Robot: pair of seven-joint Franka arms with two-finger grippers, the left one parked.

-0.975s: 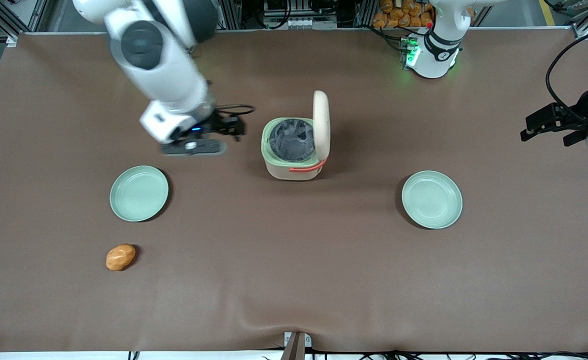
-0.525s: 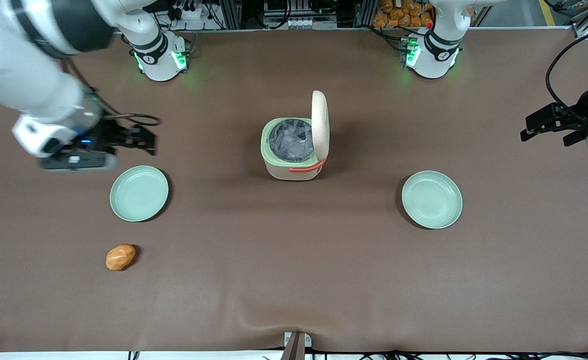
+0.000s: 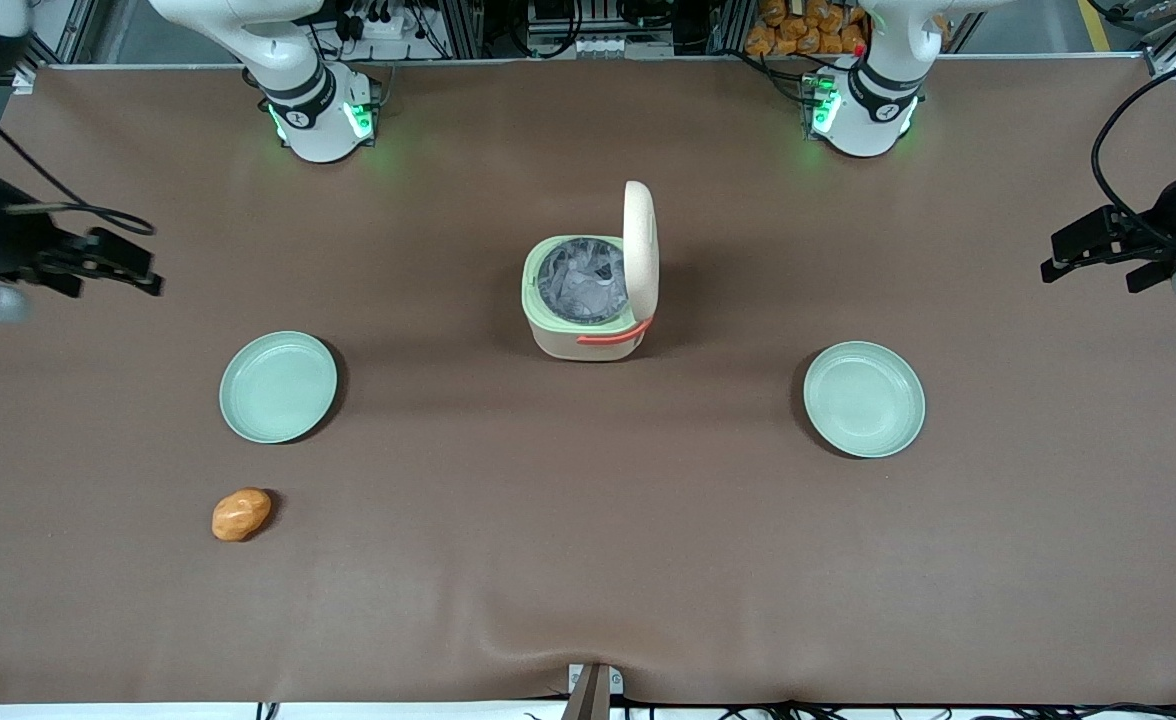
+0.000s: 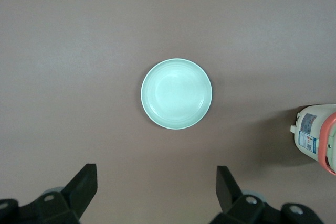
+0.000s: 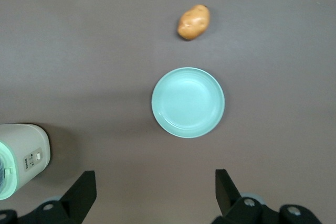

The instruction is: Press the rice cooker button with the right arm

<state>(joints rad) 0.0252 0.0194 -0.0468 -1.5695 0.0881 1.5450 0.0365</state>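
The rice cooker point(image 3: 585, 300) stands mid-table with its beige lid point(image 3: 640, 245) upright and the grey pot showing. It also shows in the right wrist view point(image 5: 21, 156) and the left wrist view point(image 4: 317, 137). A small pale rectangle on its beige side, the button point(image 5: 38, 157), sits beside two tiny dark marks. My right arm's gripper point(image 3: 143, 268) hangs far from the cooker, toward the working arm's end of the table. In the right wrist view the gripper point(image 5: 155, 174) is open and empty above bare mat.
A mint-green plate point(image 3: 278, 387) lies between the gripper and the cooker, nearer the front camera, and shows in the right wrist view point(image 5: 188, 102). An orange potato point(image 3: 241, 514) lies nearer still. A second plate point(image 3: 864, 399) lies toward the parked arm's end.
The right arm has swung away from beside the cooker out toward the working arm's end of the table. The cooker and its open lid have stayed put.
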